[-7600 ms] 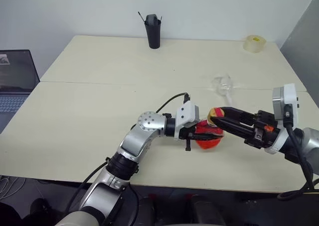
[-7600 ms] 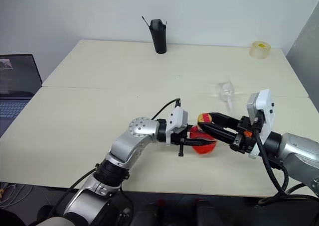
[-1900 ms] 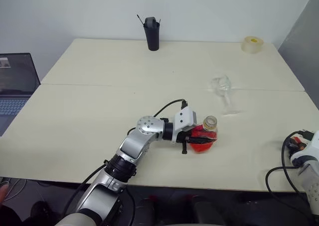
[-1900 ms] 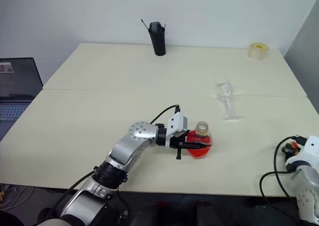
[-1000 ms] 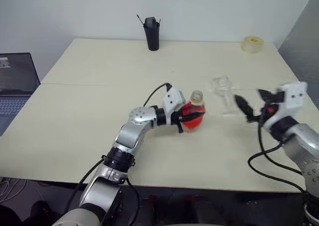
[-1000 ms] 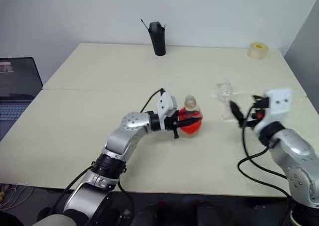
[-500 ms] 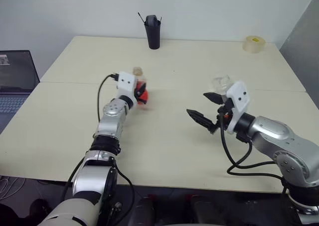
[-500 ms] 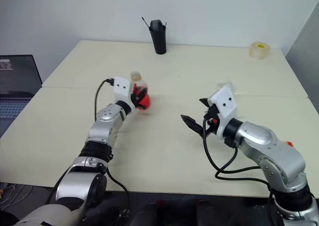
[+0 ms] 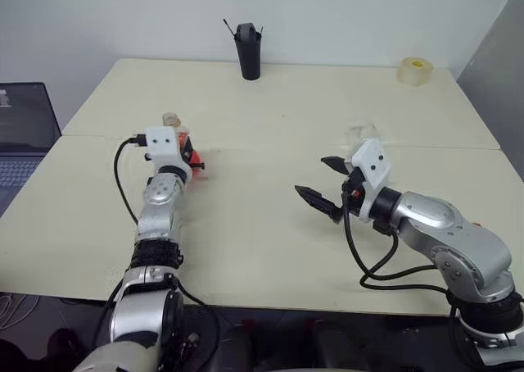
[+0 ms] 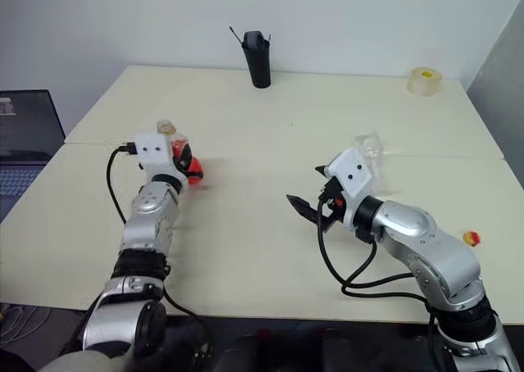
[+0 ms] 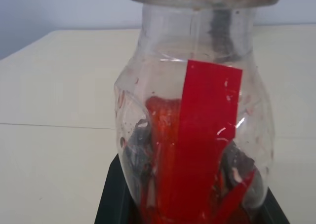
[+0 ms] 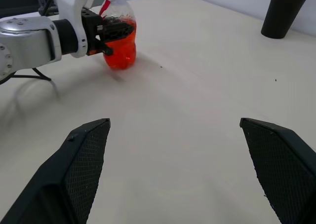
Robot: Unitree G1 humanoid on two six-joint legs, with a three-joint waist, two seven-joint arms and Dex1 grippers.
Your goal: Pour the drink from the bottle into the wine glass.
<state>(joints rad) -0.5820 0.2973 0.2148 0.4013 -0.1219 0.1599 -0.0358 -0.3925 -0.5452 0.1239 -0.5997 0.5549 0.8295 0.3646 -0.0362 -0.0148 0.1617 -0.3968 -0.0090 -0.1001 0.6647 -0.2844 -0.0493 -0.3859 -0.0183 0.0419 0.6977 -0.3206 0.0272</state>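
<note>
Head views: since a second ago the left gripper has carried the bottle from mid-table out to the left part of the table, near the seam between the two tabletops. The right gripper has swung in from the right and now points left over the table's middle. The cap is off the bottle; its open neck is up. Left jaws are clamped on the bottle's round body, bottle upright, drink low in it. Right jaws are spread wide, holding nothing, touching nothing. The glass stands just behind the right wrist, partly hidden by it, well apart from the bottle. A small red-and-yellow cap lies near the right front edge. Black cup and tape roll sit at the far edge, laptop off the left side. Wide bare tabletop between the two grippers.

Left wrist view: the bottle is close up between the jaws, red label strip facing the camera, drink at the bottom, bare table behind.

Right wrist view: two black fingers far apart, bare table between them; ahead, the left gripper grips the bottle; the black cup is at the far edge.
</note>
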